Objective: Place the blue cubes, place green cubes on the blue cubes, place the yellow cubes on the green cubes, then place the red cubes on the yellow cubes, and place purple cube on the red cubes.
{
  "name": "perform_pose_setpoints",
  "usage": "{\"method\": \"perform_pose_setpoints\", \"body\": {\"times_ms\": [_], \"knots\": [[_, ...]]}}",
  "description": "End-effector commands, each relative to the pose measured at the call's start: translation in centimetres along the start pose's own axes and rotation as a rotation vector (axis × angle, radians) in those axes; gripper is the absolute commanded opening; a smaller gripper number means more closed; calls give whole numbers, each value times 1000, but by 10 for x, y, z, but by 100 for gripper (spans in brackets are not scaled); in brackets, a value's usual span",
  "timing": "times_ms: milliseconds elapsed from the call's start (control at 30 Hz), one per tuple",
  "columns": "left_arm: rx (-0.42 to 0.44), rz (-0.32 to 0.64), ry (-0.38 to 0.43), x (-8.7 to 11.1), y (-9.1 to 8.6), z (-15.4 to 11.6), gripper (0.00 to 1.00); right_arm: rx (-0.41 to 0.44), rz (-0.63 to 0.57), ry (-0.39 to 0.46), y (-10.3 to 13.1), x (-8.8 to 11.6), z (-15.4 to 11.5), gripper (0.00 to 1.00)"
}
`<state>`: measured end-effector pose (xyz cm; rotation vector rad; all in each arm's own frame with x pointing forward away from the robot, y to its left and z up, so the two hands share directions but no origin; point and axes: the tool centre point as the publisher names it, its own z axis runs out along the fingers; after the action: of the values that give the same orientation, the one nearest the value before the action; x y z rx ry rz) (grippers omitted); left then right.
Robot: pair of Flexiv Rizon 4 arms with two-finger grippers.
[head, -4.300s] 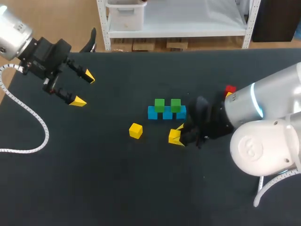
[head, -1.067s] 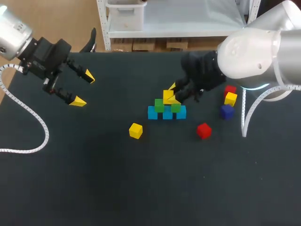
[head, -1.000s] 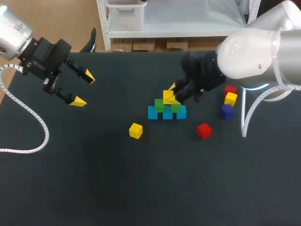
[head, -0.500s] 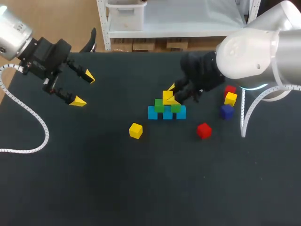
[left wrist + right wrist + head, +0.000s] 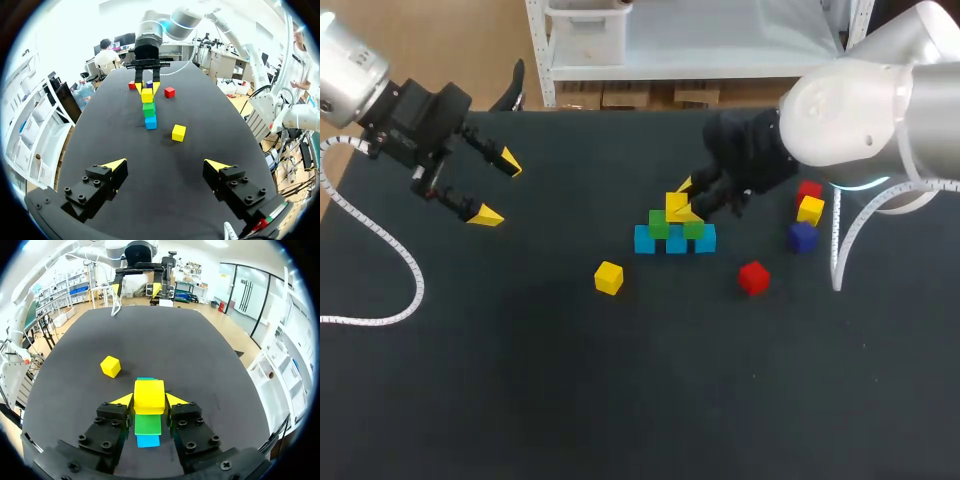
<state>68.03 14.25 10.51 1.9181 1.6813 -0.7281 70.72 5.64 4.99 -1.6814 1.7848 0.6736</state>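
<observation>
From overhead, the black body and fingers of the right end effector (image 5: 685,200) show to the left of the right arm; its yellow tips peek out beside the yellow cube (image 5: 675,204). The left arm (image 5: 350,70) runs off the picture's corner. In the right wrist view that cube hides most of the green cubes (image 5: 148,424) and blue cubes (image 5: 148,441) beneath it. From the left wrist, the purple cube (image 5: 149,83) is a mere sliver behind the yellow cube.

Legible markings: none. No text, label, number or sign was readable in any of the three views.
</observation>
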Motion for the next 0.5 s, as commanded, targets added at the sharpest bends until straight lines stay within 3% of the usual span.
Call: {"method": "perform_pose_setpoints", "body": {"times_ms": [33, 200, 333, 500], "knots": [[0, 4, -3, 1, 0, 0, 100, -4, -1, -4, -2, 1, 1, 14], [0, 4, -3, 1, 0, 0, 100, -5, -1, -4, -2, 1, 1, 17], [0, 4, -3, 1, 0, 0, 100, -5, -1, -3, -2, 1, 1, 27], [0, 4, -3, 1, 0, 0, 100, -4, 0, -2, -3, 1, 0, 28]]}}
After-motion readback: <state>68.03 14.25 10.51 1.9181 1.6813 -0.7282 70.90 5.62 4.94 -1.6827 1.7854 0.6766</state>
